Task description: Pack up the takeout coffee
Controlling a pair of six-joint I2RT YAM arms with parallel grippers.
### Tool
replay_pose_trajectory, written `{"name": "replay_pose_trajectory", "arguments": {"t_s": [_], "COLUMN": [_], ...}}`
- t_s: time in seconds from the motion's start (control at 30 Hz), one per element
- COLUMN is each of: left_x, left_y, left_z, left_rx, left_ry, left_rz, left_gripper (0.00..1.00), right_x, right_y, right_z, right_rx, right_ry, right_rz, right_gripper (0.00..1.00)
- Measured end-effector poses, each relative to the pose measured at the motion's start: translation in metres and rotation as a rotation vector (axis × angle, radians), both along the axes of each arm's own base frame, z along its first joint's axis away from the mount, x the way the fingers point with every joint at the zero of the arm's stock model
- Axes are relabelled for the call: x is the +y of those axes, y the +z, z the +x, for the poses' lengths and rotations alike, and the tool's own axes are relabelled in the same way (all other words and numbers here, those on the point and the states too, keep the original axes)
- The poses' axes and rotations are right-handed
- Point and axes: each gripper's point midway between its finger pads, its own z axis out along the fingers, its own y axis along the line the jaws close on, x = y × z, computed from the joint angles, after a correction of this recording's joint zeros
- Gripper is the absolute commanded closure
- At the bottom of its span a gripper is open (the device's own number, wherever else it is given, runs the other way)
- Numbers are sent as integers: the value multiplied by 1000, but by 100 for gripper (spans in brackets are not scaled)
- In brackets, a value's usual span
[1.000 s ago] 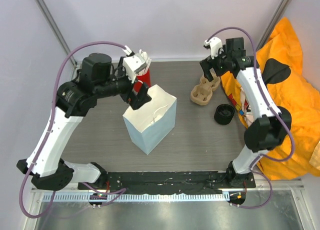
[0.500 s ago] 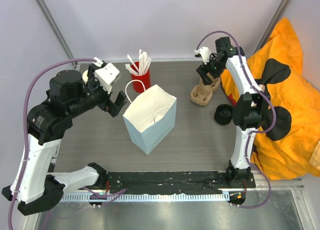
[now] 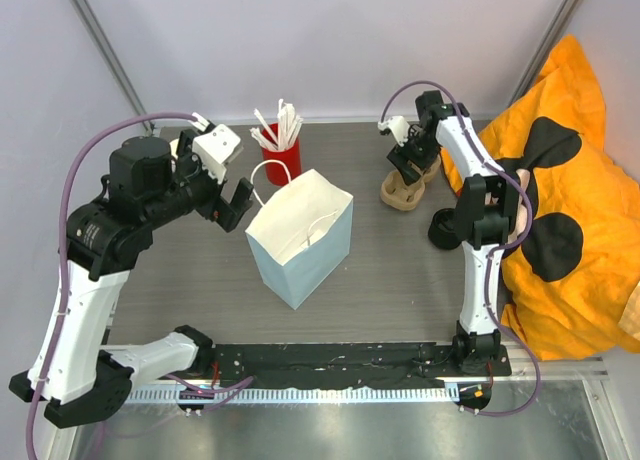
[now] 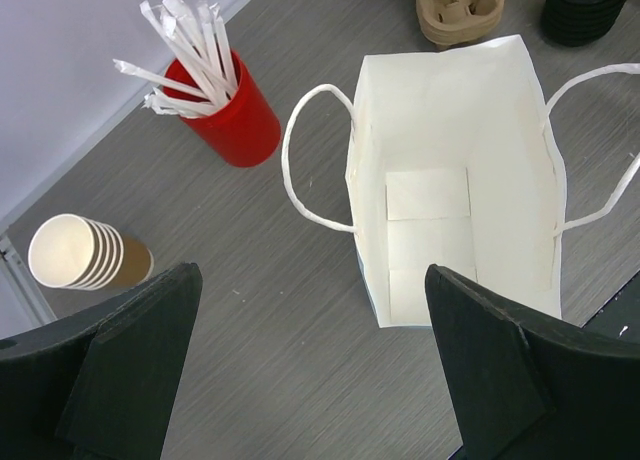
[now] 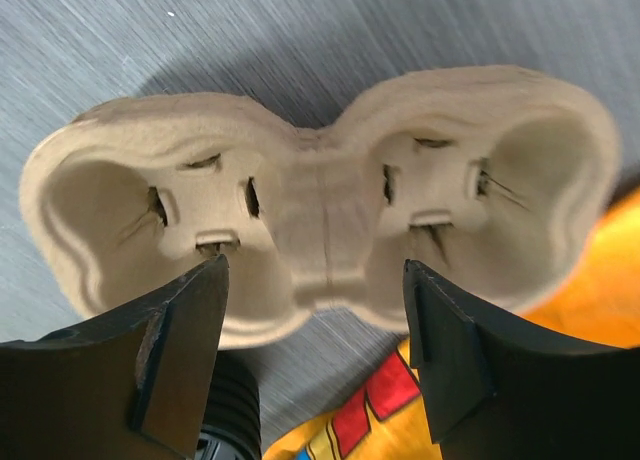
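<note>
The takeout coffee (image 4: 75,252), a tan kraft cup with a white inside, stands upright at the left of the left wrist view, with several rolled rims nested together. The open white paper bag (image 3: 300,235) (image 4: 455,180) stands mid-table. My left gripper (image 3: 225,202) (image 4: 310,280) hangs open over bare table between cup and bag, holding nothing. My right gripper (image 3: 410,165) (image 5: 315,270) is open and low over the moulded cardboard cup carrier (image 3: 400,190) (image 5: 320,200), one finger on each side of its narrow middle.
A red cup of white sticks (image 3: 282,155) (image 4: 225,120) stands behind the bag. A black ribbed stack of lids (image 3: 448,228) (image 5: 225,420) sits near the carrier. An orange patterned cloth (image 3: 570,180) (image 5: 400,420) crowds the table's right edge.
My left arm has drawn back to the left, away from above the bag. My right gripper has moved down and left over the carrier, and its jaws have narrowed.
</note>
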Motion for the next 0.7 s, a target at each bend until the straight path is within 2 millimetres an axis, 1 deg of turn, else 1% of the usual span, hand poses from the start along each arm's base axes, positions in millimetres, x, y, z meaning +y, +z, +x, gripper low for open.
{"name": "replay_pose_trajectory", "arguments": {"t_s": [0.07,0.13,0.17,0.23,0.37,0.5,0.53,0.57,0.7], "left_x": [0,0,0,0,0,0,0,-1,-2], "left_y": [0,0,-1,-2,-3,-3,-3,-3,-3], "left_z": [0,0,0,0,0,0,0,0,-1], "left_rx": [5,11,14,19,24,26,27,28,30], "left_ry": [1,4,5,4,1,0,-1,-3,-10], "left_rz": [-7,-15,-17,-20,-22,-24,-26,-27,-30], "left_gripper": [0,0,0,0,0,0,0,0,0], "right_x": [1,2,3,3,2,2,2,2,1], "right_y": [-8,-12,-12,-12,-11,-11,-12,-13,-17], "right_z": [-1,-1,-1,-1,1,1,1,1,1], "right_rx": [17,24,24,23,17,17,19,20,27], "right_ry": [2,4,5,6,4,6,6,6,6], "right_rz": [-6,-10,-12,-15,-20,-22,-22,-23,-25], "right_gripper": [26,27,30,31,39,40,41,44,45]}}
